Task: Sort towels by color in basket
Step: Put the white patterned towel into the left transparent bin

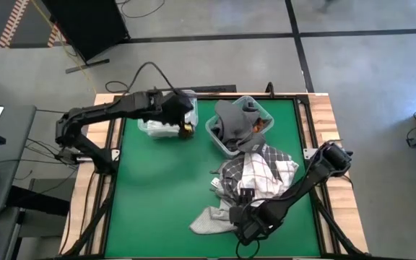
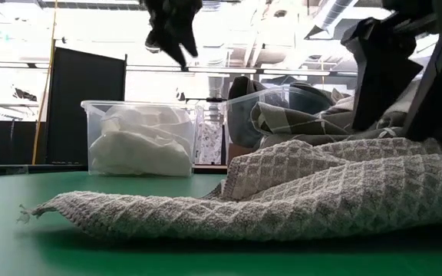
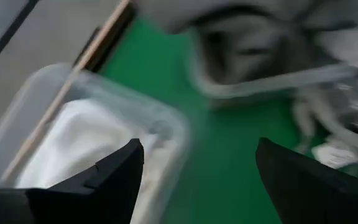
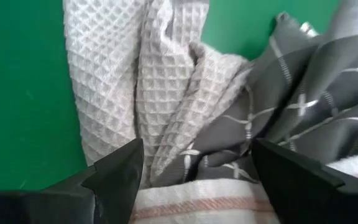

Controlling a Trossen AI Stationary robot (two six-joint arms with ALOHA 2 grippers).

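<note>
A clear bin (image 1: 154, 128) at the table's far left holds white towels (image 2: 140, 142). My left gripper (image 3: 197, 149) hovers open above it (image 2: 171, 31). A second clear bin (image 1: 219, 141) to its right holds dark grey towels (image 1: 235, 123). A heap lies on the near right of the mat: a white-and-grey checked towel (image 1: 262, 170), a dark grey checked cloth (image 4: 303, 112), a white orange-striped towel (image 4: 197, 205) and a light grey waffle towel (image 1: 209, 220) spread flat toward the near edge. My right gripper (image 4: 197, 149) stands open just over the heap's near side (image 1: 243, 201).
The green mat (image 1: 157, 188) is bare on its left and middle. Wooden table edges (image 1: 323, 108) frame it. The two bins stand side by side along the far edge. The right arm (image 1: 295, 188) reaches slanting across the near right corner.
</note>
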